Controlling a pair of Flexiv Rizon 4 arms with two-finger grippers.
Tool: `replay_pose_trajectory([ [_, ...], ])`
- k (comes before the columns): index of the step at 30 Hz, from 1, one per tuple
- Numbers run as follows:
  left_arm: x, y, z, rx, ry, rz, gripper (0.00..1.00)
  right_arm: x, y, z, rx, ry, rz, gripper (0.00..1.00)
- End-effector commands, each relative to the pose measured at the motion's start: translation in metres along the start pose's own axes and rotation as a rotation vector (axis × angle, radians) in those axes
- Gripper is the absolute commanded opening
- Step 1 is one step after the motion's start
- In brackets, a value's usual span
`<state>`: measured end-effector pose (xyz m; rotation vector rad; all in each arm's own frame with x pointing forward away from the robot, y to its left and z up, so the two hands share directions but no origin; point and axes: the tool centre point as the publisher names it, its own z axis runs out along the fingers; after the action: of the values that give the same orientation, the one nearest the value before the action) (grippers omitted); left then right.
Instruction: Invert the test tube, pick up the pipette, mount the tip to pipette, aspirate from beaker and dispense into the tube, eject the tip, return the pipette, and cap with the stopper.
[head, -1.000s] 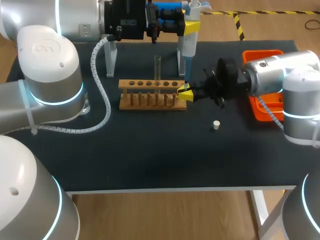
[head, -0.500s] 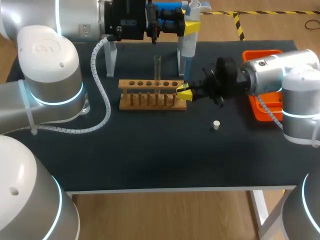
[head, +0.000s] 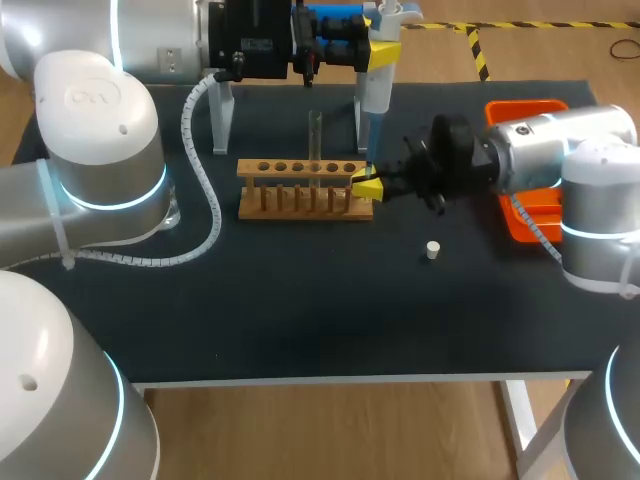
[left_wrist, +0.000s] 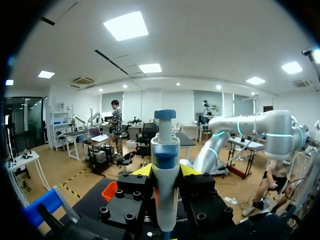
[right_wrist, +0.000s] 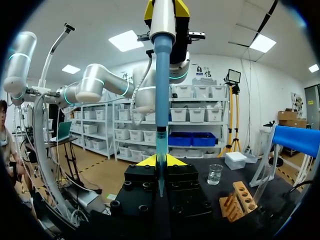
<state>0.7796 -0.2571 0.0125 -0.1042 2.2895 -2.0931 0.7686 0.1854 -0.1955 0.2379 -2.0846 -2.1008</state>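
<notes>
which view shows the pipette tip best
The right wrist view: the pipette tip runs down from the pipette into the right gripper. The head view barely shows it; the left wrist view, only the pipette.

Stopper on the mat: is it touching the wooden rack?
Apart. The head view shows the white stopper lying alone, with bare dark mat between it and the wooden rack.

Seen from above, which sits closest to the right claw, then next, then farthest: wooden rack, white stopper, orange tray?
1. wooden rack, right beside the right gripper.
2. white stopper, toward the table's front.
3. orange tray, at the far right edge.
</notes>
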Motion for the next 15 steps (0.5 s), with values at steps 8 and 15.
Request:
replay_pose_trajectory([
  [8,0.0,0.0,0.0,-0.002,0.0,-0.001,0.0,-0.001,0.011,-0.002,-0.006,-0.005,-0.002,0.0],
  [15,0.0,0.0,0.0,-0.002,0.0,-0.001,0.0,-0.003,0.026,-0.003,-0.013,-0.005,-0.019,0.0],
])
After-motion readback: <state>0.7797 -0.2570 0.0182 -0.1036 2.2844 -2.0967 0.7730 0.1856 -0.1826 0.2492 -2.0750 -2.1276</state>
